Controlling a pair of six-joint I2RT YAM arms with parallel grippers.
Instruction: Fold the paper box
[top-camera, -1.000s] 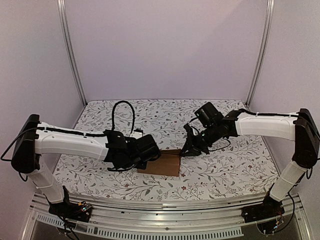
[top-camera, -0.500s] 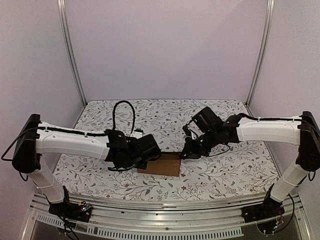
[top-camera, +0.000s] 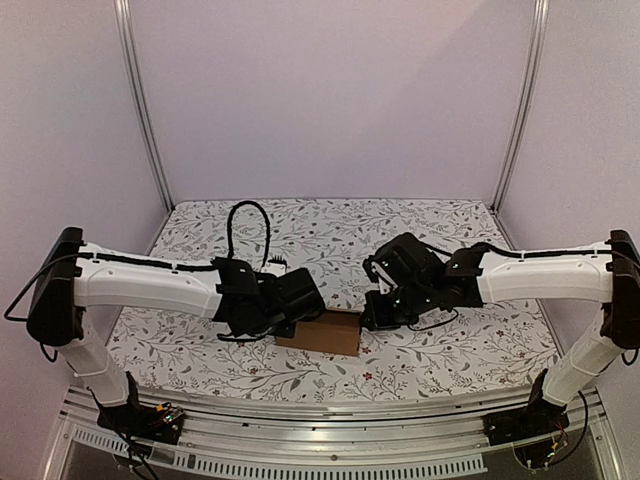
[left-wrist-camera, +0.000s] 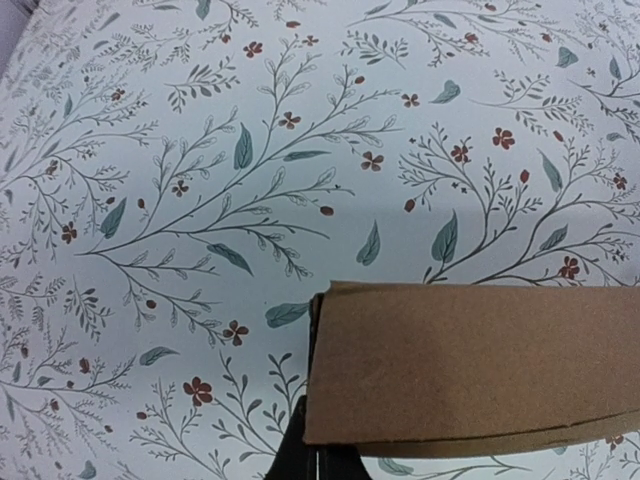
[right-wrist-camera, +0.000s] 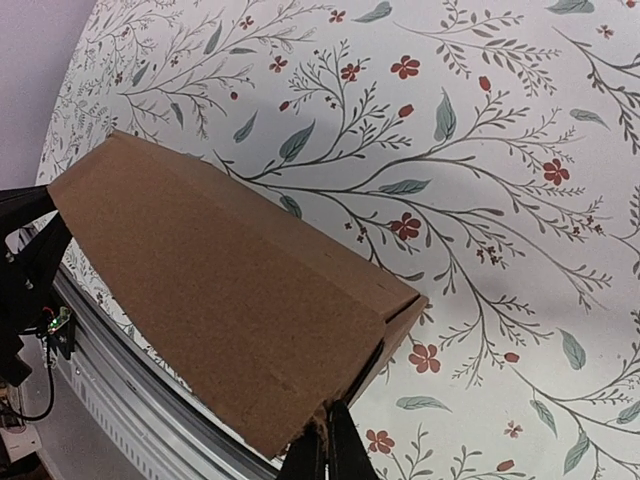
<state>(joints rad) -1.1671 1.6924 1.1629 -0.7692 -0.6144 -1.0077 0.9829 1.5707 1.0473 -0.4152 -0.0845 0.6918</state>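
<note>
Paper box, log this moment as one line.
paper box: between grippers | left gripper: shut, at left end | right gripper: shut, at right end

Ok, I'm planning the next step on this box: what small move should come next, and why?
Probably nudge the shut right tool against the end flap to tuck it in: that end of the paper box gapes slightly, while the shut left tool sits at the other end.
</note>
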